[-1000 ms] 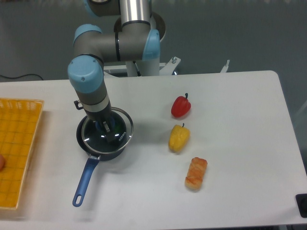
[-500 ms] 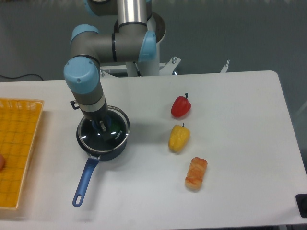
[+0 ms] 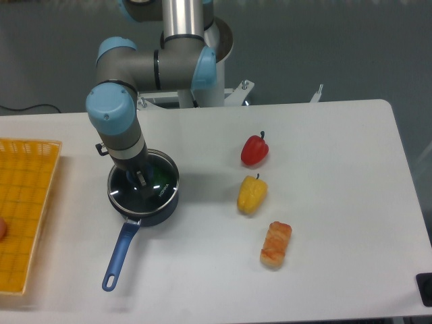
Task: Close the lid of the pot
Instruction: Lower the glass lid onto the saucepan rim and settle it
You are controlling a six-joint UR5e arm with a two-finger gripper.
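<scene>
A small dark pot [image 3: 150, 210] with a long blue handle [image 3: 118, 256] stands on the white table at the left of centre. The clear glass lid [image 3: 159, 190] with its thin metal rim lies over the pot, almost lined up with its rim. My gripper [image 3: 141, 178] reaches straight down onto the lid's centre and is shut on the knob, which its fingers mostly hide. The arm's wrist covers the far part of the lid.
A red pepper [image 3: 254, 150], a yellow pepper [image 3: 251, 194] and a piece of bread [image 3: 276, 244] lie in a row to the right of the pot. A yellow basket [image 3: 23, 209] sits at the left table edge.
My gripper has carried the lid a little to the left, from overhanging the pot's right rim to sitting nearly centred over it.
</scene>
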